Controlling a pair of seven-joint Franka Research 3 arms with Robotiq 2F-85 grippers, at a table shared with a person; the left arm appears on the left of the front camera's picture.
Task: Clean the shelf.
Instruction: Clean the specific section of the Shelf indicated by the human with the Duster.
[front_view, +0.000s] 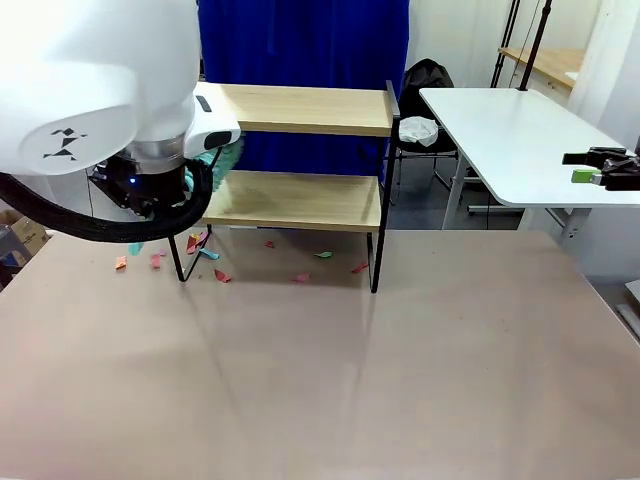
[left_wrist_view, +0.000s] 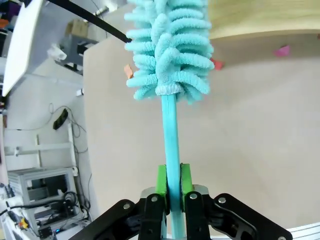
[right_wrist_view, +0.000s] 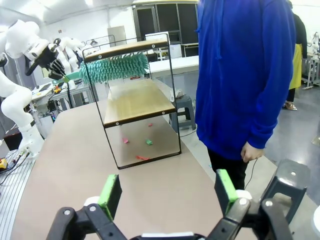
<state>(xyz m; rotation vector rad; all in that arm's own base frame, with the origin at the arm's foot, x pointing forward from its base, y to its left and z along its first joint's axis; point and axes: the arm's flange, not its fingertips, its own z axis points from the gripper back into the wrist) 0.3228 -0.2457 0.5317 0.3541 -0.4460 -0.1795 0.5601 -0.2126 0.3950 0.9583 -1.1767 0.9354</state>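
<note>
The left pincer (left_wrist_view: 170, 186) clamps a teal duster (left_wrist_view: 169, 55), its head straight ahead between the boards of the shelf (right_wrist_view: 132, 102), while the right pincer (right_wrist_view: 167, 192) gapes empty.

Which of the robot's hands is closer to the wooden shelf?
Left. The left hand sits at one end of the shelf, shut on a teal duster whose head reaches between its boards. The right hand hangs open, well off past the other end.
</note>
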